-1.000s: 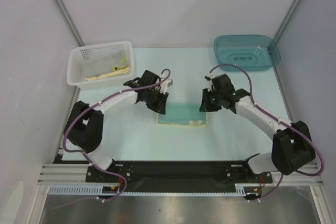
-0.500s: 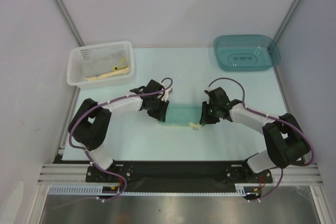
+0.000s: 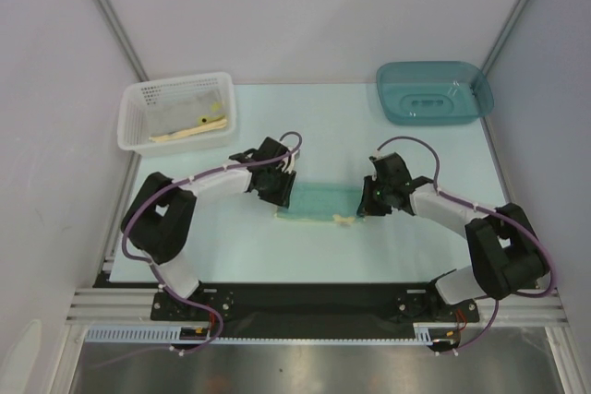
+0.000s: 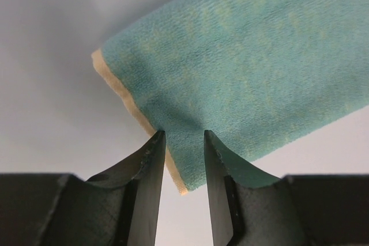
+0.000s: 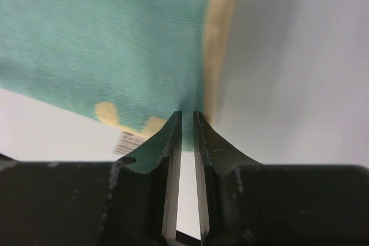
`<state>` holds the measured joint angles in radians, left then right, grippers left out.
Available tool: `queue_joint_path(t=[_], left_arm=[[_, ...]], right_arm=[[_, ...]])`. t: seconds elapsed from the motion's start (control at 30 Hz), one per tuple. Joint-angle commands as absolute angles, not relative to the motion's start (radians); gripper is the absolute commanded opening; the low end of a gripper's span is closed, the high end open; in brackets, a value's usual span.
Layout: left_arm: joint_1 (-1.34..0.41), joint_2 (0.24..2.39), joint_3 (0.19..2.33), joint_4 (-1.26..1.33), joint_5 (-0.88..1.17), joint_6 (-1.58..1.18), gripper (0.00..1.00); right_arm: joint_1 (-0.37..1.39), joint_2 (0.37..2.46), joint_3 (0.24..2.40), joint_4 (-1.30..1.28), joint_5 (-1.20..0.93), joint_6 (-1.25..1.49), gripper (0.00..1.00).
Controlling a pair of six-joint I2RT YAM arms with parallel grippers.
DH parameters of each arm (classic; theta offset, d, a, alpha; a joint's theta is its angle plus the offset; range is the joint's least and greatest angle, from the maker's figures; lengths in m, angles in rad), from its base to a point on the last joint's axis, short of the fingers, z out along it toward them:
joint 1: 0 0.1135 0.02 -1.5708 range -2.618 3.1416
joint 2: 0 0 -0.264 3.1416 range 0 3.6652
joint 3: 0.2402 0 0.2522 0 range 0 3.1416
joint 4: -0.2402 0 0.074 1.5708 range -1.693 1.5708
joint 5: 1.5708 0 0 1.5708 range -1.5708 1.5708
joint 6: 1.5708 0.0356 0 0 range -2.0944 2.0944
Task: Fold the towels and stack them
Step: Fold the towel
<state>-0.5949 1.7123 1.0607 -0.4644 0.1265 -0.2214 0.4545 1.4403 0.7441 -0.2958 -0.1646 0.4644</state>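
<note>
Teal-faced towel (image 3: 319,202) lies flat on pale table (image 3: 240,246), centre, between the two arms, folded into a long band running left to right. Teal side up; pale yellow backing (image 4: 124,99) shows as a thin strip along its left end and again along its right end (image 5: 219,38). Left gripper (image 3: 282,193) low at towel's left end. Left wrist view: jaws apart, clear gap, tips (image 4: 180,136) straddling the near left corner of the towel (image 4: 248,67), with teal face and yellow edge both visible in the gap; cloth looks flat, not lifted. Right gripper (image 3: 369,202) low at towel's right end. Right wrist view: jaws nearly together with only a thin slit between, tips (image 5: 187,113) meeting the towel (image 5: 98,38) close to its right end; cannot tell whether cloth is pinched. Two small yellow patches (image 5: 106,112) on near edge just left of the tips, and a white printed tag (image 5: 130,141) pokes out beside the left finger. Overhead, a small pale bit (image 3: 343,220) sticks out from the towel's near edge, right side. White mesh basket (image 3: 125,126) at far left of table holds a light grey cloth (image 3: 175,108) and a pale yellow towel (image 3: 189,129) along its near side. Teal plastic bin (image 3: 476,80) at far right, well apart from the arms.
</note>
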Motion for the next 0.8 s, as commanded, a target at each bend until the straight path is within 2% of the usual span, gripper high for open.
queue_joint_path(t=[0.0, 0.1, 0.27, 0.43, 0.6, 0.73, 0.77], left_arm=[[-0.586, 1.739, 1.034, -0.448, 0.089, -0.264, 0.39], [-0.584, 1.732, 1.046, -0.463, 0.087, -0.273, 0.39], [-0.584, 1.697, 1.13, -0.526, 0.049, -0.27, 0.45], [-0.584, 1.657, 1.195, -0.577, 0.023, -0.258, 0.47], [-0.577, 1.64, 1.172, -0.574, 0.132, -0.245, 0.47], [-0.566, 1.612, 1.083, -0.523, 0.219, -0.267, 0.27], [-0.566, 1.605, 1.068, -0.508, 0.238, -0.275, 0.27]], right_arm=[[0.434, 1.439, 0.695, -0.256, -0.133, 0.479, 0.19], [0.425, 1.427, 0.692, -0.255, -0.135, 0.474, 0.18], [0.422, 1.381, 0.736, -0.323, -0.135, 0.474, 0.18], [0.429, 1.344, 0.814, -0.359, -0.201, 0.474, 0.22], [0.468, 1.356, 0.81, -0.301, -0.256, 0.502, 0.22], [0.483, 1.384, 0.755, -0.169, -0.346, 0.538, 0.22], [0.485, 1.388, 0.732, -0.122, -0.376, 0.548, 0.22]])
